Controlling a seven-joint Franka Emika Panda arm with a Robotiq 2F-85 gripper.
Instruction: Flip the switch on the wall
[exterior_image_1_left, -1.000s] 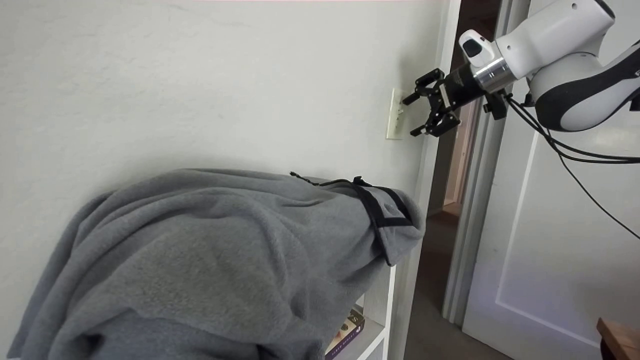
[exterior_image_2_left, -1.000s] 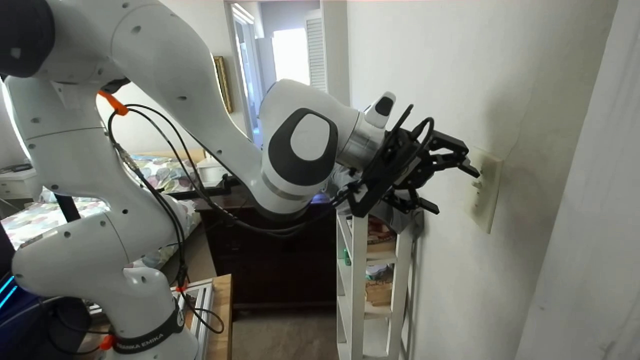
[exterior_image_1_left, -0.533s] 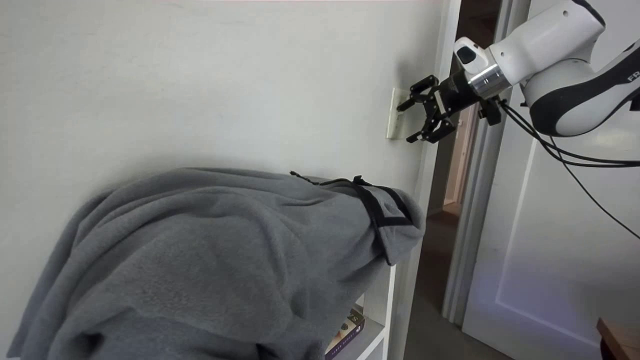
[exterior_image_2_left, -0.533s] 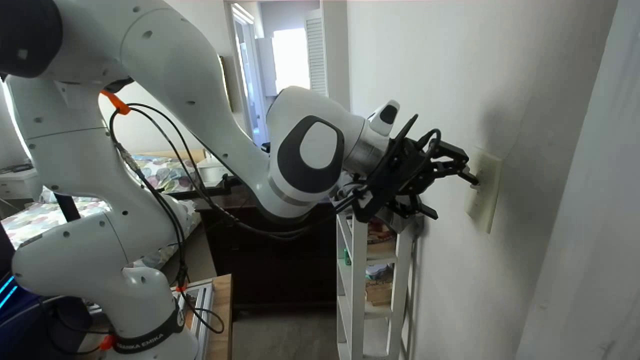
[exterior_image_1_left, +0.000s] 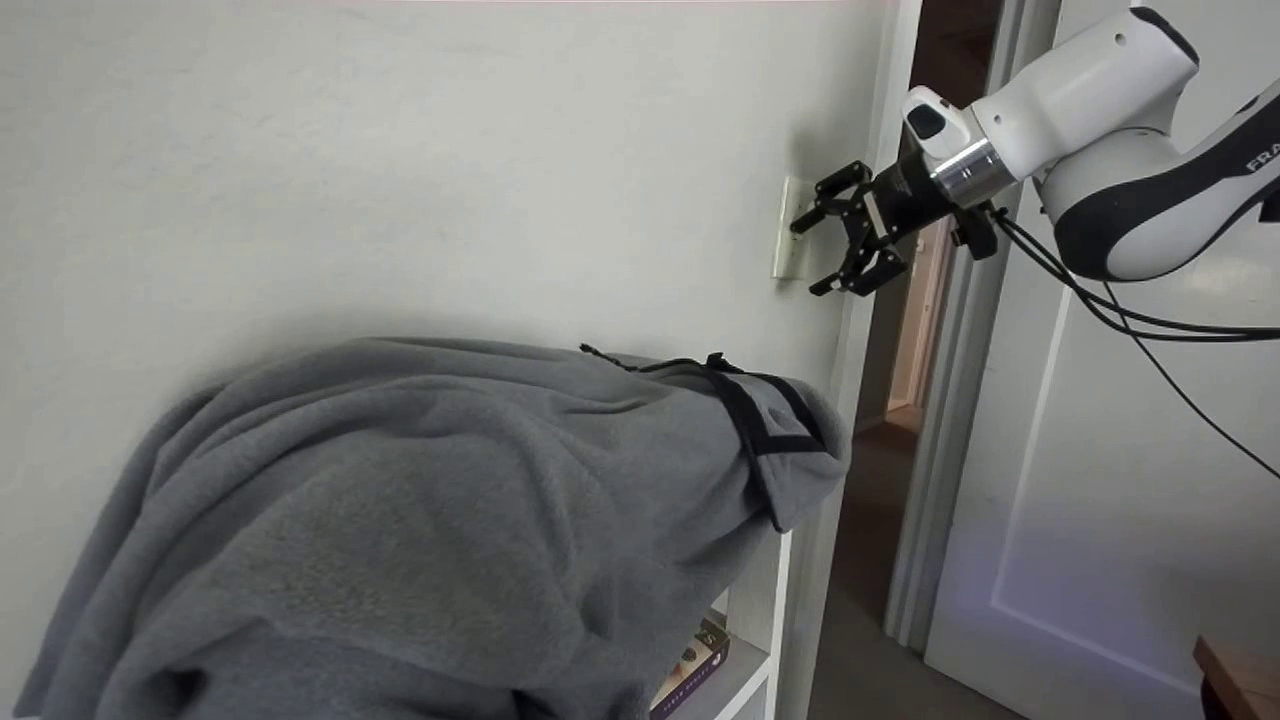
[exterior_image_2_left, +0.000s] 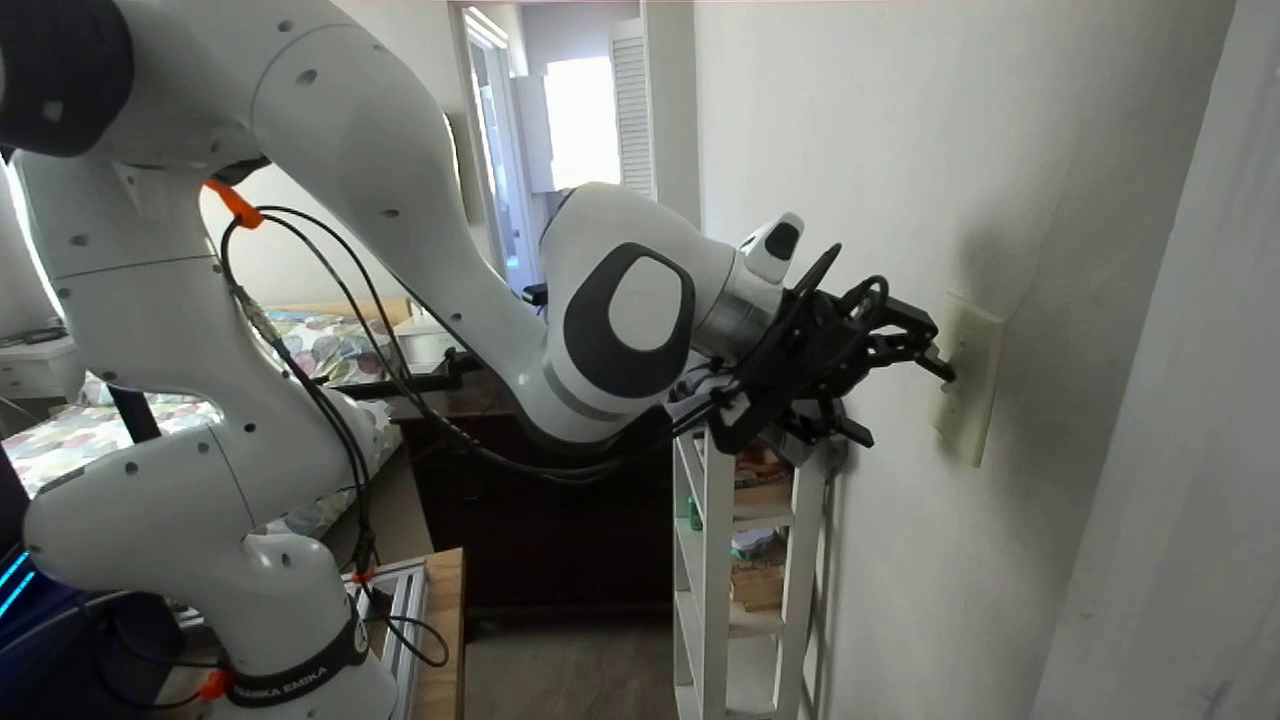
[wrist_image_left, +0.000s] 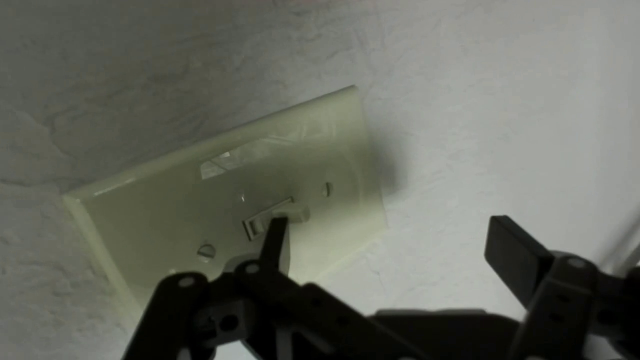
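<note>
While the arm (exterior_image_2_left: 450, 270) slants down, its claw (exterior_image_2_left: 907, 405) — spread wide, gripping nothing — hangs right by the switch (wrist_image_left: 260, 200).

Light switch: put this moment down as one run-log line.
task: flip switch | gripper: open | one fingertip: at toggle, contact unclear | flip: unconfirmed

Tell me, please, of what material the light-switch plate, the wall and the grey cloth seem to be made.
Light-switch plate: probably moulded plastic, cream and glossy; it shows reflections and smooth bevelled edges.
Wall: likely painted plaster or drywall, mostly matte; the wrist view shows fine surface ripples.
Grey cloth: looks like fleece, matte, with slightly fuzzy surface and rounded folds; fibre unclear.
</note>
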